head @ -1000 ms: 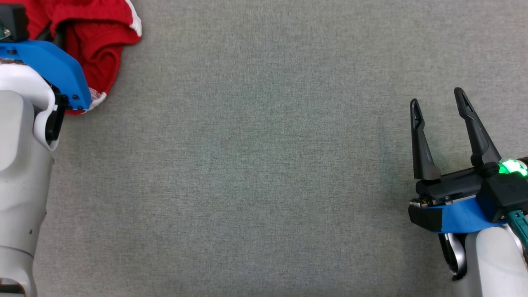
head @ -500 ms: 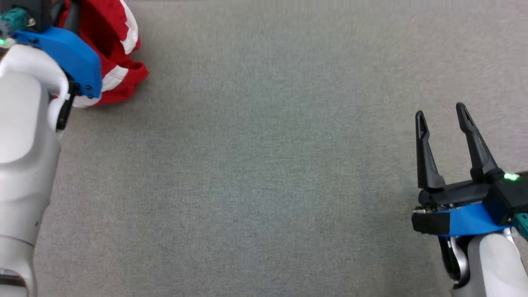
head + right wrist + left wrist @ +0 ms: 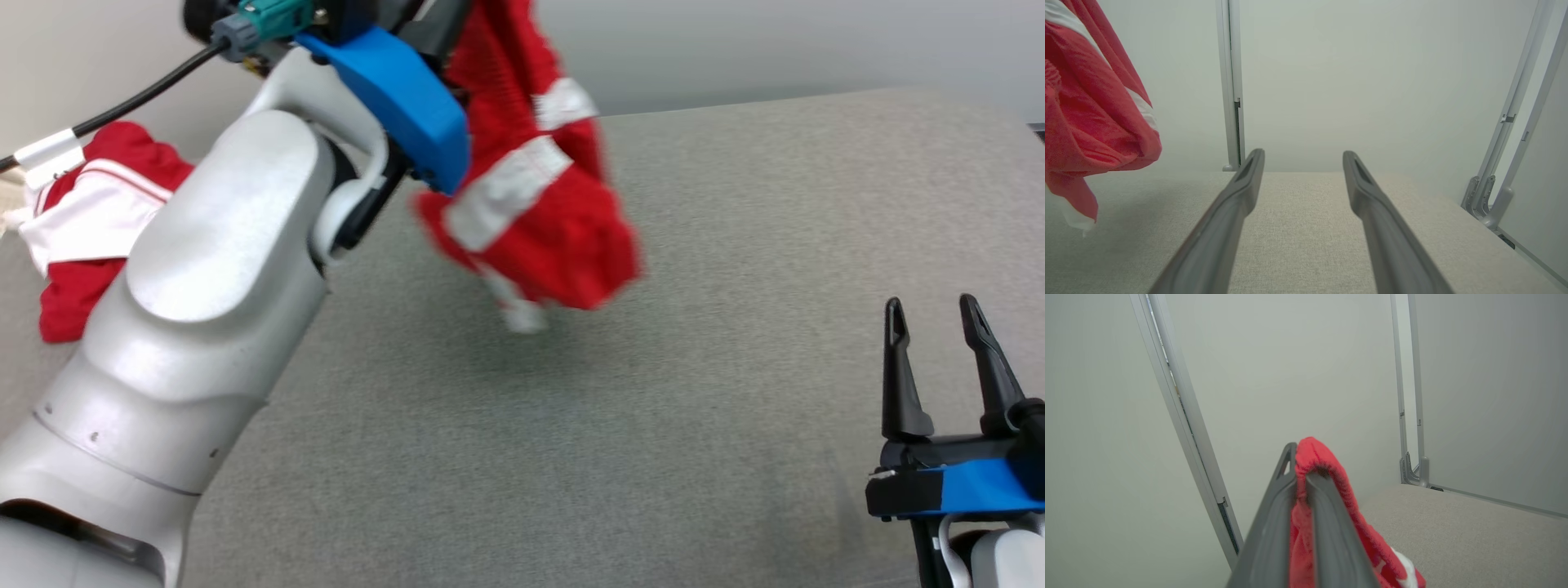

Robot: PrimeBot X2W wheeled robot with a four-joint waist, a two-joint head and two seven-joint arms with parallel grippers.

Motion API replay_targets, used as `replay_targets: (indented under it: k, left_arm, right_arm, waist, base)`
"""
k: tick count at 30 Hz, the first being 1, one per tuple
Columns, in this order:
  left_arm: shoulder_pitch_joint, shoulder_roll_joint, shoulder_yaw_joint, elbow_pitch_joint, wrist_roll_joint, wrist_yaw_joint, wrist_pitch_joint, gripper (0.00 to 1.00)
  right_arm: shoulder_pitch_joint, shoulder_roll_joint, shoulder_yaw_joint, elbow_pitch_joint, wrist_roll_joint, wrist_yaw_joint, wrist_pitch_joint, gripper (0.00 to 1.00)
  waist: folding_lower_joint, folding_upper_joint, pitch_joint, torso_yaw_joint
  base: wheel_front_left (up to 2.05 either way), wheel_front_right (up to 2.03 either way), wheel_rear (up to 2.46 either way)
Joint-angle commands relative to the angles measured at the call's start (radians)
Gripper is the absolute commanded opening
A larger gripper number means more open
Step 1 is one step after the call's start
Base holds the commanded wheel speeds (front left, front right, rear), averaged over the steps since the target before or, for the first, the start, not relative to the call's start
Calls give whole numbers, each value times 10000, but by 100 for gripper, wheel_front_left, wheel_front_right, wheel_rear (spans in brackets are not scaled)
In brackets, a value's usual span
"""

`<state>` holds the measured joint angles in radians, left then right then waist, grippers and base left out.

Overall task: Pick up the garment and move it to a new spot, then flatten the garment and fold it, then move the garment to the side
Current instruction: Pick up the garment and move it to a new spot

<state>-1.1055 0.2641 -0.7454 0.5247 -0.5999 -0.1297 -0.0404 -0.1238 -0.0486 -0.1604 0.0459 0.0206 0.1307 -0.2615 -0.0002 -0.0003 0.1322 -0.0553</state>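
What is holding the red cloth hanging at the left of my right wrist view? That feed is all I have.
Observer: The left gripper is shut on the garment. The left wrist view shows cloth pinched between its fingers, with a fold draped over one tip.
Operator: Is that the only cloth around?
Observer: No. In the head view a second red and white garment lies crumpled at the far left, behind the left arm.
Operator: Where does my right gripper sit relative to the held one?
Observer: The head view has the right gripper at lower right, well to the right of the hanging garment and not touching it.
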Motion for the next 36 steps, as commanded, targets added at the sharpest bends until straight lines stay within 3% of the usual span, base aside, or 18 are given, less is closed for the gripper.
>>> replay_targets:
  k: [1,6,10,18,24,30,31,32,33,36]
  left_arm:
    - [-113,-91,-118,-358,-419,-2,-46,0]
    - [489,-290,-278,-1211,-2120,-3,-12,0]
    - [1377,55,-737,-732,-2697,-3,243,0]
    - [2906,-23,-1438,2003,-2547,31,-691,0]
    - [2819,-477,-1271,3631,-2405,224,-1796,0]
    - [2569,-802,-1118,4577,-2212,330,-2188,0]
    - [2557,-862,-1114,4671,-2167,297,-2198,7]
    - [2546,-923,-1117,4744,-2157,262,-2206,45]
    - [2519,-969,-1119,4797,-2125,249,-2227,96]
    - [2493,-1029,-987,4782,-2003,196,-2257,100]
  right_arm:
    - [177,-34,-104,24,83,1,-56,100]
    - [317,-32,-303,33,165,1,-56,100]
    - [289,-31,-192,59,270,3,-56,100]
    - [-110,-31,172,68,500,1,-56,100]
    - [-369,-34,217,34,517,1,-56,100]
    - [-477,-32,252,122,467,1,-56,100]
    - [-506,-34,264,132,465,1,-56,100]
    - [-522,-34,276,143,456,1,-58,100]
    - [-520,-34,276,154,445,1,-56,100]
    - [-482,-34,248,192,401,1,-56,100]
  waist:
    - [2,3,-288,-362]
    - [2,3,-280,-720]
    - [2,3,-72,-951]
    - [2,3,779,-1329]
    - [2,3,1269,-1440]
    - [2,3,1339,-1355]
    - [2,3,1321,-1322]
    - [2,3,1293,-1285]
    - [2,3,1256,-1242]
    - [2,3,1101,-1083]
  base:
    - [0,0,0]
    - [0,0,0]
    - [0,0,0]
    - [0,0,0]
    - [0,0,0]
    - [0,0,0]
    - [0,0,0]
    - [0,0,0]
    - [0,0,0]
    - [0,0,0]
